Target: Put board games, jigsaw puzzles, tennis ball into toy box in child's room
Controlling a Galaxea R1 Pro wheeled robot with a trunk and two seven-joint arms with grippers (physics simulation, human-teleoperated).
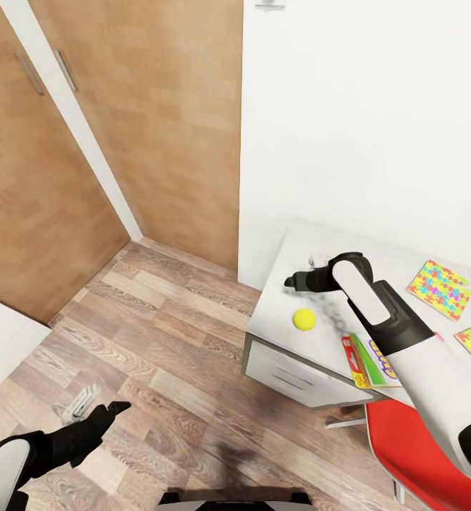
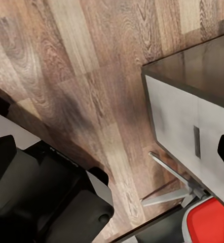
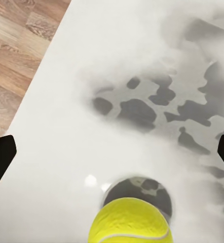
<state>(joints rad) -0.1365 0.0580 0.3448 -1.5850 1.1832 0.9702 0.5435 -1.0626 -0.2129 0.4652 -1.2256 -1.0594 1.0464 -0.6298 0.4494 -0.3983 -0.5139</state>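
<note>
You held the right end effector, spread and empty, over the surface; next, descend around the tennis ball.

Your right arm is made of smooth white shells joined by matte black joint sections. Near its wrist you see a long white rounded cover plate lying on a black housing, and the right gripper ends in black fingers with a small white part just behind them. Your left arm has the same colours: a white rounded shell, then a black wrist. The left gripper has one dark pointed finger and a second black finger. In the left wrist view, your base shows as dark grey and black rounded blocks.
</note>
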